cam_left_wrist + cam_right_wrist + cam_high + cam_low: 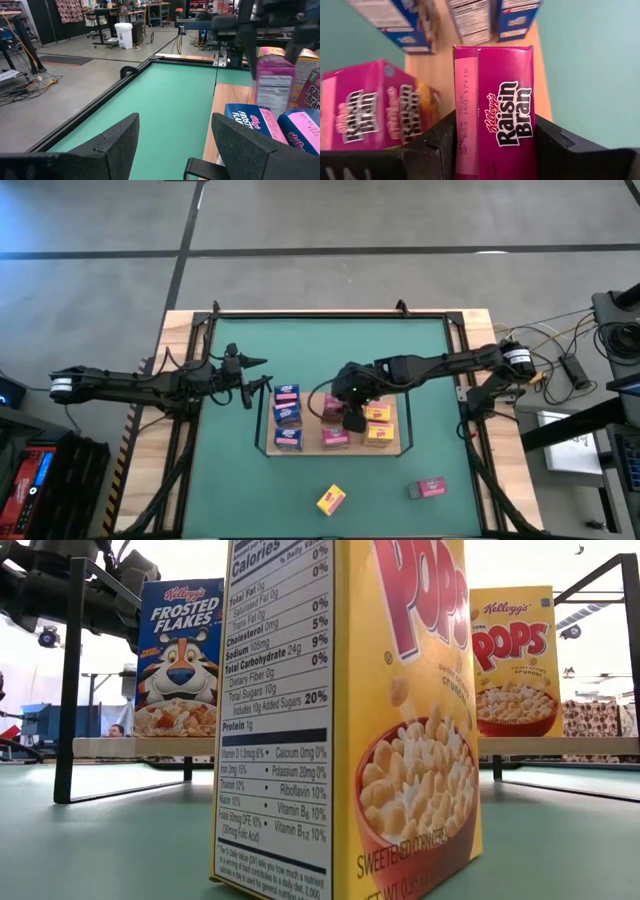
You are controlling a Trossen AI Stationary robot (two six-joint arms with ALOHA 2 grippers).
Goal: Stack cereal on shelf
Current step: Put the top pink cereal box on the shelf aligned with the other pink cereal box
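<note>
The light-wood shelf (pixel 402 436) lies in the middle of the green table. On it are blue cereal boxes (pixel 288 416), pink ones (pixel 336 436) and yellow ones (pixel 378 426). My right gripper (pixel 352 412) hangs over the pink row, shut on a pink Raisin Bran box (pixel 495 110). That box also stands tall behind the blue boxes (pixel 250 120) in the left wrist view (pixel 273 85). My left gripper (pixel 256 383) waits open off the shelf's left edge. A yellow box (pixel 331 499) and a pink box (pixel 430 488) lie loose on the table near its front. My right gripper pinches the pink box between its two fingers (pixel 436 145), one on each of the two sides flanking the narrow printed face (pixel 512 120). The fingers slant down from above, from the table's right. The box stands upright in the hold. Whether its lower end touches the shelf I cannot tell.
Thin black rails (pixel 262 420) edge the shelf. In the low view the loose yellow Corn Pops box (pixel 350 720) stands close and fills the middle. Behind it, a Frosted Flakes box (pixel 180 655) and another Corn Pops box (pixel 515 660) stand on the shelf. Bare green table lies left of the shelf.
</note>
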